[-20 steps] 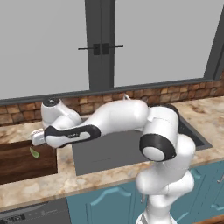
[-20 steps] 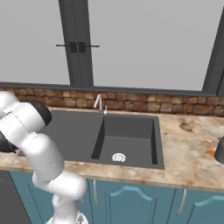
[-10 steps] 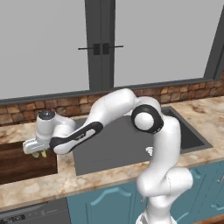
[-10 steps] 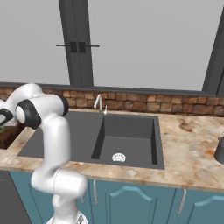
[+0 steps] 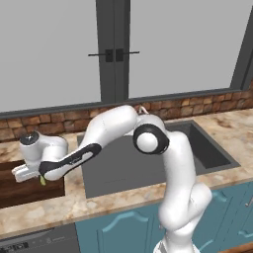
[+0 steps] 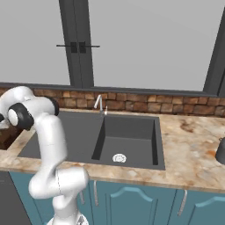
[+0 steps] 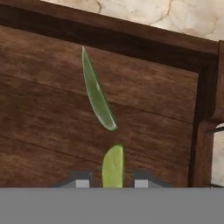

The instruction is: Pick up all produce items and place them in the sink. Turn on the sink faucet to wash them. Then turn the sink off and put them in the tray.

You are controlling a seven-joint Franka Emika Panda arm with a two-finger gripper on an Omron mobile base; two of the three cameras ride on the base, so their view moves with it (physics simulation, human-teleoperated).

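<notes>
One produce piece [image 7: 98, 94] already lies in the tray [image 7: 131, 41]. The tool [image 7: 109, 184] grips the second piece [image 7: 113, 167] above it, apparently not yet released.

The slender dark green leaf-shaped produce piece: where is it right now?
In the hand view, the slender dark green produce piece lies flat on the floor of the dark brown wooden tray, just beyond the yellow-green piece between the gripper fingertips.

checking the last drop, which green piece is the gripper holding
The shorter, yellow-green piece, standing between the fingertips of the gripper. The longer, darker green one lies free on the tray floor beyond it.
</notes>
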